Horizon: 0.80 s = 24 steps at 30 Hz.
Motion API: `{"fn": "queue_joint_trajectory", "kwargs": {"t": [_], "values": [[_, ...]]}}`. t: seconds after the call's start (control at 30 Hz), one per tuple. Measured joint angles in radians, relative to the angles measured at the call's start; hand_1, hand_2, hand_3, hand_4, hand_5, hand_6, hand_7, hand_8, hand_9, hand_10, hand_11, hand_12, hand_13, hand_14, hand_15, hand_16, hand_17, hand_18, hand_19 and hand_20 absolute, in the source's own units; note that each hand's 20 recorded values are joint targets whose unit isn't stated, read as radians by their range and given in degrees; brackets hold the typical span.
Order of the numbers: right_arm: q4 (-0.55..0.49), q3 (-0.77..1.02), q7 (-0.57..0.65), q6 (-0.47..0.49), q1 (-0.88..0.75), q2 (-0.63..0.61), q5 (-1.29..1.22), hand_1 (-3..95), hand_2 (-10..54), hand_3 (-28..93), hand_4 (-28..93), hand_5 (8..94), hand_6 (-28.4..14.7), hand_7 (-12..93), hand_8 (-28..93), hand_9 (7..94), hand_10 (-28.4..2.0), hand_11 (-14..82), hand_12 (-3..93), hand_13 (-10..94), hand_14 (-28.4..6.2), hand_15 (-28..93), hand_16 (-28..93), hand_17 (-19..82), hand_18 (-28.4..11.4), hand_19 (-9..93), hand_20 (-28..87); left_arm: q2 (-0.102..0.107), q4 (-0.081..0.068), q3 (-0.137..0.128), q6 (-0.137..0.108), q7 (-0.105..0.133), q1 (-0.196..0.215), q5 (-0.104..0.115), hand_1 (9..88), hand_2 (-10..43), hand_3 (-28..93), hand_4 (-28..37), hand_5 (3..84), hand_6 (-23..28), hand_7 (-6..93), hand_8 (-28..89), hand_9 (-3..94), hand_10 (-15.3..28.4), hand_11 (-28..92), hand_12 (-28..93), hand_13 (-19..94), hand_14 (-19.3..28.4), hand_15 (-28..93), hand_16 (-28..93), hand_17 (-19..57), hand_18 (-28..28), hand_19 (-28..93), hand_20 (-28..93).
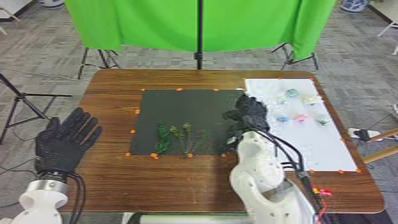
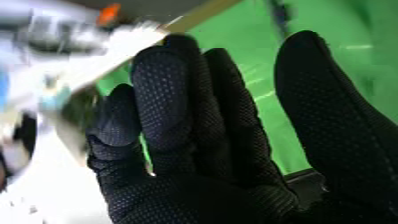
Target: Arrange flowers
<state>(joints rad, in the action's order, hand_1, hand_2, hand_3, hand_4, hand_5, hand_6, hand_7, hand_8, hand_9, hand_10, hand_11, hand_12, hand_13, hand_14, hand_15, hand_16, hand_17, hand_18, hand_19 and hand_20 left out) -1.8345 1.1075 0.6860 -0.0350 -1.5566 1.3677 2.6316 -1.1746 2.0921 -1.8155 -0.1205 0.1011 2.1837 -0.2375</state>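
Fingers wide on left hand (image 1: 59,148) and part open on right hand (image 1: 251,111), one pink flower (image 1: 300,118), one black mat (image 1: 182,107)

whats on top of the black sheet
On the black sheet lie a dark green leafy sprig and paler green sprigs. The right robot hand and its arm cover part of the right edge; anything under them is hidden.

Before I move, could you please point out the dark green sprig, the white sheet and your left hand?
Dark green sprig (image 1: 163,138): head view, middle of its leaves.
White sheet (image 1: 327,150): head view, bare near part.
Left hand (image 1: 59,146): head view, middle of the glove.
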Motion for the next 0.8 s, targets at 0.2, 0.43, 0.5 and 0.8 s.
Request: {"fn": "queue_joint_trajectory", "kwargs": {"t": [0.2,0.43,0.5,0.8], "values": [[0.034,0.101,0.051,0.239,0.066,-0.021,-0.056,41.5,-9.5,76,-25,56.8,-11.1,14,-9,57.8,-23.6,16.4,16.0,65,-17.0,73,26,43,-28.2,93,45,-0.001,0.000,-0.001,-0.003,0.001,0.002,0.008,25.7,16.4,75,-28.3,48.3,8.4,16.8,-9,39.4,15.0,22,12,31,16.2,43,-7,-6.2,16.0,39,14],[0.140,0.081,0.070,0.190,0.103,-0.031,-0.036,43.1,-9.5,77,-27,53.9,-11.2,15,-10,53.3,-23.8,14.8,14.8,65,-16.8,73,25,42,-28.3,93,45,-0.001,0.001,-0.006,-0.006,0.002,0.004,0.012,25.6,16.3,75,-28.3,48.4,8.4,16.8,-9,39.5,15.0,22,12,31,16.2,43,-7,-6.1,16.4,41,15],[0.167,0.073,0.068,0.191,0.111,-0.027,-0.026,45.3,-9.5,78,-28,54.2,-10.4,16,-10,53.2,-23.8,14.5,14.5,65,-16.5,73,24,42,-28.3,93,45,-0.001,0.001,-0.005,-0.006,0.002,0.004,0.012,25.7,16.4,75,-28.3,48.3,8.4,16.8,-9,39.5,15.0,22,12,31,16.2,43,-7,-6.0,16.4,40,15],[0.203,0.069,0.071,0.194,0.129,-0.008,0.013,62.8,-9.5,69,-28,71.5,-4.5,30,7,79.2,-13.2,10.9,34.6,73,-9.1,63,37,43,-26.3,93,44,-0.001,-0.001,0.007,-0.008,0.000,-0.001,0.013,25.7,16.5,75,-28.3,50.1,8.8,17.7,-9,43.1,16.0,24,13,31,16.3,43,-7,-6.1,16.3,40,15]]}}
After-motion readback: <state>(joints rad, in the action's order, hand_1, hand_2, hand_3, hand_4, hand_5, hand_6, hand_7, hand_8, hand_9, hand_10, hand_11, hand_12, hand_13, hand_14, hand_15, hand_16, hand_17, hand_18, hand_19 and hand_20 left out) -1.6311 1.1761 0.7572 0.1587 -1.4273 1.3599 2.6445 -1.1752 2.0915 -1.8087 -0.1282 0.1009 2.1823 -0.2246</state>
